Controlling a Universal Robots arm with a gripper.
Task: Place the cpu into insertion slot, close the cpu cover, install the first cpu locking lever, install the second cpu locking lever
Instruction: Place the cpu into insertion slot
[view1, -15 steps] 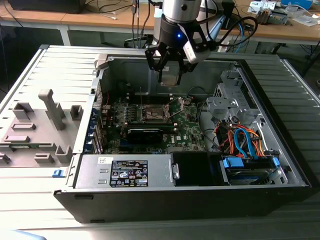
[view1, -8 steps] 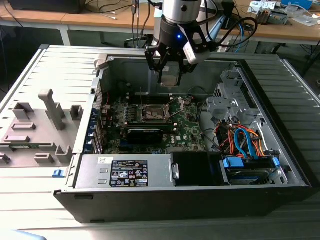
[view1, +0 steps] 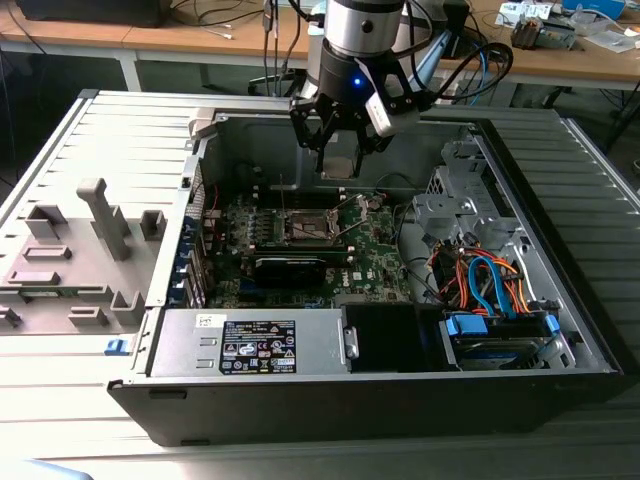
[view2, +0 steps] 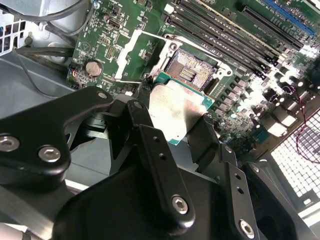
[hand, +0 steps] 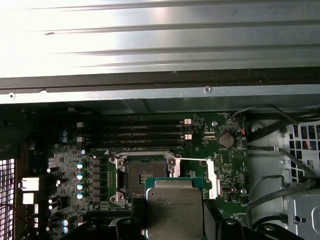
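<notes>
I have the claw (view1: 340, 158) clamped on the cpu (view2: 176, 107), with its fingers (view2: 150, 140) pinching opposite edges of the chip. The chip hangs clear above the motherboard (hand: 220, 155), not touching it. The insertion slot (view2: 189, 67) lies below the claw, just past its tips, its gold contacts bare. The cpu cover (hand: 212, 176) is swung open beside the slot.

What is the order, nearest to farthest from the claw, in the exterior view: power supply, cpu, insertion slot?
1. cpu, gripped in the claw.
2. insertion slot, on the motherboard beneath.
3. power supply, nearest the camera.
</notes>
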